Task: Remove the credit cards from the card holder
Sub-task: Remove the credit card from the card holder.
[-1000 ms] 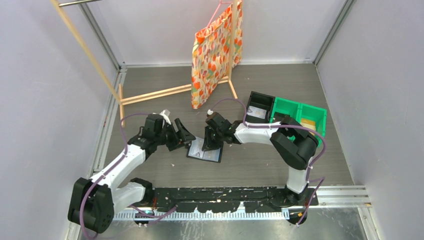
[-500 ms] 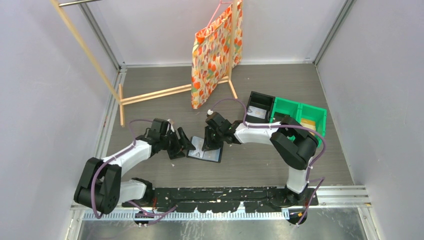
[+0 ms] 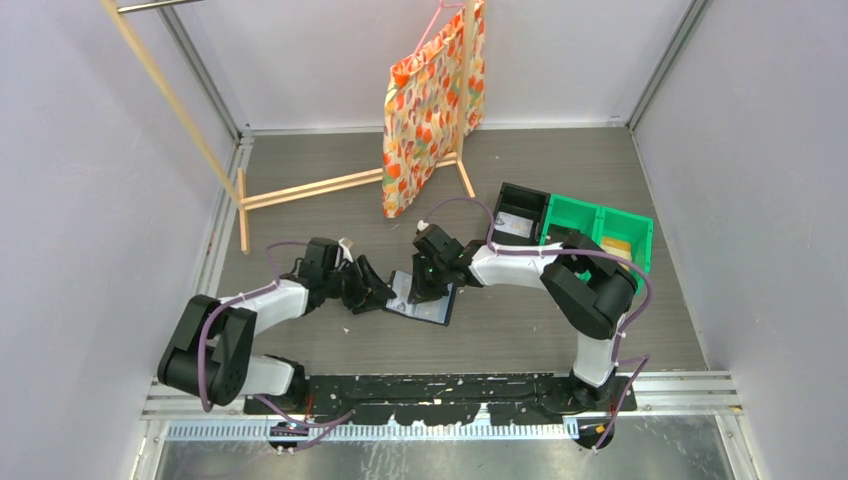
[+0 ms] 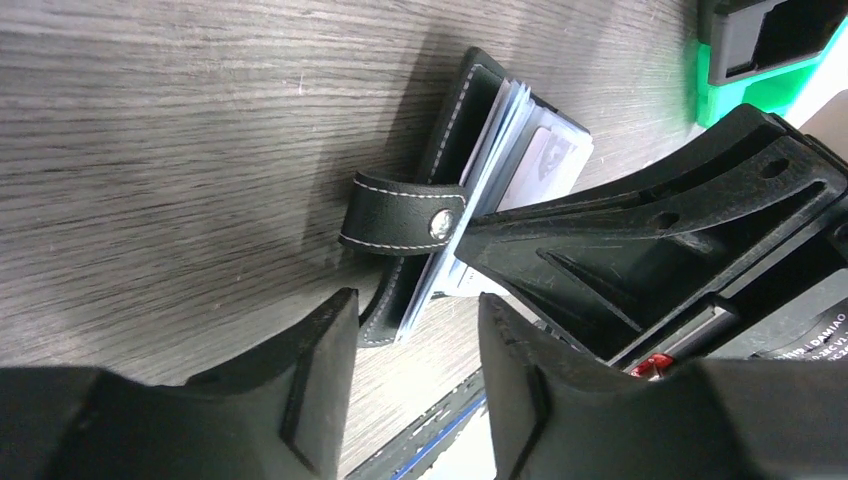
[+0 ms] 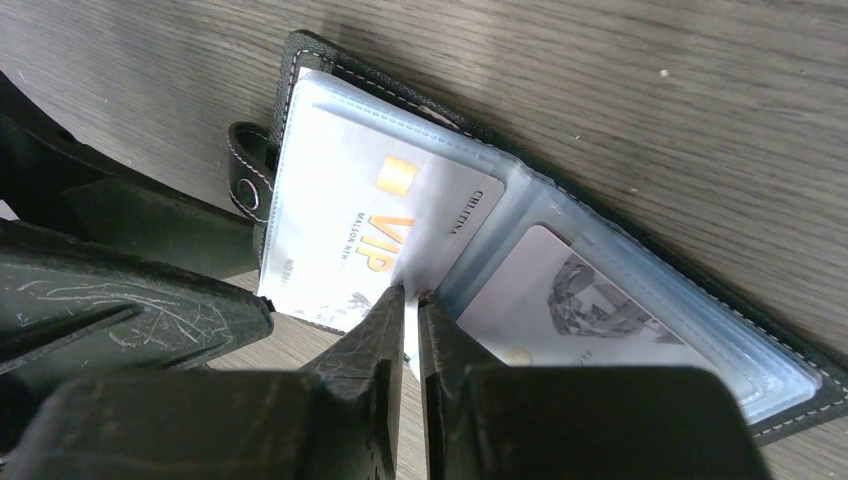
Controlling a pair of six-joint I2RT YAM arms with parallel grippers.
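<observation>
The card holder (image 3: 428,300) lies open on the table, black outside with blue-grey clear pockets (image 5: 560,250). A pale VIP credit card (image 5: 375,215) sits in its left half and a second card (image 5: 590,315) in its right half. My right gripper (image 3: 424,281) is over the holder, its fingers (image 5: 385,330) pinched on the VIP card's lower edge by the fold. My left gripper (image 3: 376,292) is open just left of the holder, its fingers (image 4: 310,370) on either side of the corner below the clasp tab (image 4: 400,215). The holder's leaves (image 4: 500,130) stand lifted off the table there.
A black open-topped bin (image 3: 522,213) and green bins (image 3: 600,232) stand right of the arms. A patterned bag (image 3: 432,100) hangs on a wooden rack (image 3: 310,185) at the back. Grey walls enclose the table.
My left gripper has moved right, up to the holder's left edge. The holder has turned slightly under my right gripper, which stays on it.
</observation>
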